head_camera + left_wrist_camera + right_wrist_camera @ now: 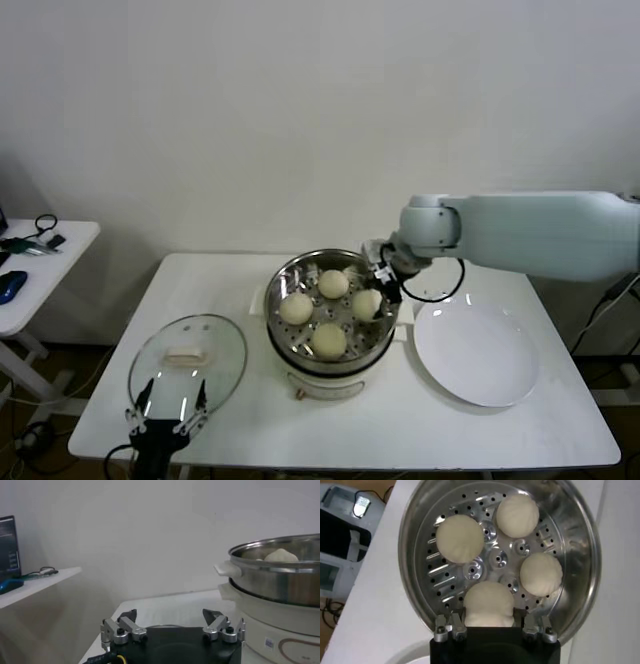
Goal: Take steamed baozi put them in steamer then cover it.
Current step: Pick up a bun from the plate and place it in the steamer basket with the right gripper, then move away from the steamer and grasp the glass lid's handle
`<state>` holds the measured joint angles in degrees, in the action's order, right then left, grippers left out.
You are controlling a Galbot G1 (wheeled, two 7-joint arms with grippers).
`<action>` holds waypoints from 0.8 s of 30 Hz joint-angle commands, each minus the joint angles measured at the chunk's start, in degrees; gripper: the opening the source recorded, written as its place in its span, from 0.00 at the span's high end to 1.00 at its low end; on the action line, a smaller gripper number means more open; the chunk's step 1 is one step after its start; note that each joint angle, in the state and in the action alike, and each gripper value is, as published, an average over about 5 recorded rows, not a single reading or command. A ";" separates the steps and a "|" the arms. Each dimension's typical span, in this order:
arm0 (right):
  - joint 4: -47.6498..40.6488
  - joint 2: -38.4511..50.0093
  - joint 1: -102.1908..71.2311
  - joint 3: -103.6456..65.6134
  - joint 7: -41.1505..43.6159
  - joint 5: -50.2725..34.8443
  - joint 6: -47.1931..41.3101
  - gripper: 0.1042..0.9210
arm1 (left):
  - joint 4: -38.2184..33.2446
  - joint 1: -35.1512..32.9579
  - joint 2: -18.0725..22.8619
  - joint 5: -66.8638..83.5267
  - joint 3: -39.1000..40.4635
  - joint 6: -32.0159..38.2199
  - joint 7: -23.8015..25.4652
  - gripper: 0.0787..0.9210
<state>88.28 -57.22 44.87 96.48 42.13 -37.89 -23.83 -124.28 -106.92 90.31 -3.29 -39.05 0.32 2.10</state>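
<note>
The steamer [277,335] stands mid-table on its cream pot base [322,384]. Four baozi lie in it: one at the far side [333,284], one on the left [296,308], one at the near side [328,340] and one on the right [365,303]. My right gripper [384,284] reaches in from the right and is shut on the right baozi [488,602], low in the basket; the other three show beyond it [459,537]. The glass cover [188,360] lies flat on the table to the left of the steamer. My left gripper [166,408] hovers open at the cover's near edge.
A bare white plate [478,350] lies to the right of the steamer, under my right arm. A white side table [40,262] with cables and a blue thing stands at far left. In the left wrist view the steamer [280,580] rises on the right.
</note>
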 commanded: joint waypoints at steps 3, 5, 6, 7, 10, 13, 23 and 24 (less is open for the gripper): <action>-3.11 -1.92 -6.37 -2.34 -3.57 2.11 -1.18 0.35 | -0.03 0.16 -0.12 0.11 -0.05 -0.13 -0.02 0.12; -3.06 -2.00 -6.21 -2.49 -3.41 1.61 -0.99 0.35 | -0.09 0.14 -0.14 0.15 -0.05 -0.16 -0.04 0.12; -3.01 -1.99 -6.03 -2.60 -3.30 1.41 -0.88 0.34 | -0.10 0.12 -0.14 0.16 -0.06 -0.16 -0.05 0.12; -2.95 -1.95 -5.72 -2.70 -3.11 1.21 -0.68 0.33 | -0.11 0.10 -0.15 0.16 -0.07 -0.15 -0.08 0.12; -2.57 -1.28 -4.05 -3.18 -1.87 0.50 0.49 0.24 | -0.25 0.03 -0.15 0.18 -0.08 -0.15 -0.18 0.12; -1.91 0.61 -0.39 -3.77 0.91 -1.44 2.82 0.16 | -0.54 -0.01 -0.21 0.45 -0.12 -0.29 -0.47 0.12; 2.82 18.36 4.79 -15.15 -1.35 -10.50 0.34 0.12 | -1.11 1.02 -0.85 1.15 0.33 -2.83 -4.45 0.12; 3.37 21.19 2.06 -18.98 -4.62 -11.14 -0.88 0.12 | -1.38 1.11 -1.11 1.16 0.44 -3.50 -5.06 0.12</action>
<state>88.70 -51.73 47.18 89.90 42.88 -42.80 -22.04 -125.17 -106.49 89.81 -2.43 -38.94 -1.04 0.33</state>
